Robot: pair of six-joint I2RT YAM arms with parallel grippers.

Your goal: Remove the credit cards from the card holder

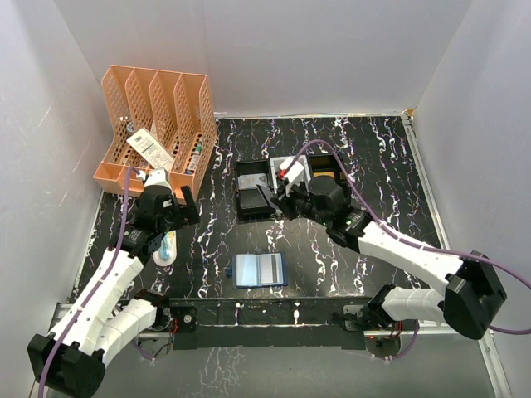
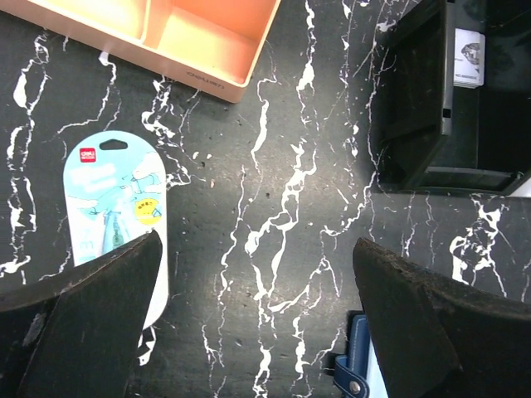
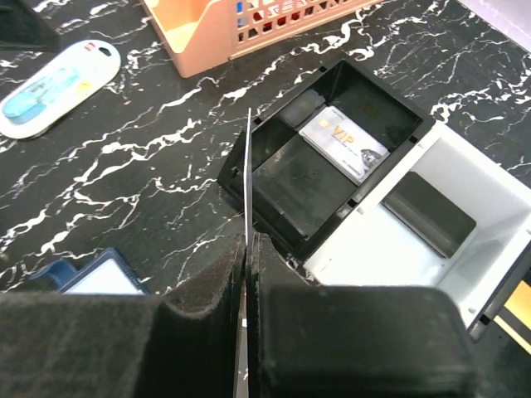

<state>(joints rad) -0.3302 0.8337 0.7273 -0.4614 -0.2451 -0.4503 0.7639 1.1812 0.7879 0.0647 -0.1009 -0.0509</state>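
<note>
Card holder lay open at 6 o'clock on the table, navy-edged, pale blue inside. Right gripper pinched a thin card edge-on; left gripper stood spread. Tray card read "VIP".

Bare tabletop around card holder, trays behind (apparently well apart)

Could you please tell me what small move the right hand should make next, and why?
Probably ease the right hand forward over the black tray, then open it. It is shut on a thin card, held edge-on by that tray's rim, and a VIP card already lies inside, so the held one seems ready to be dropped in with it.
</note>
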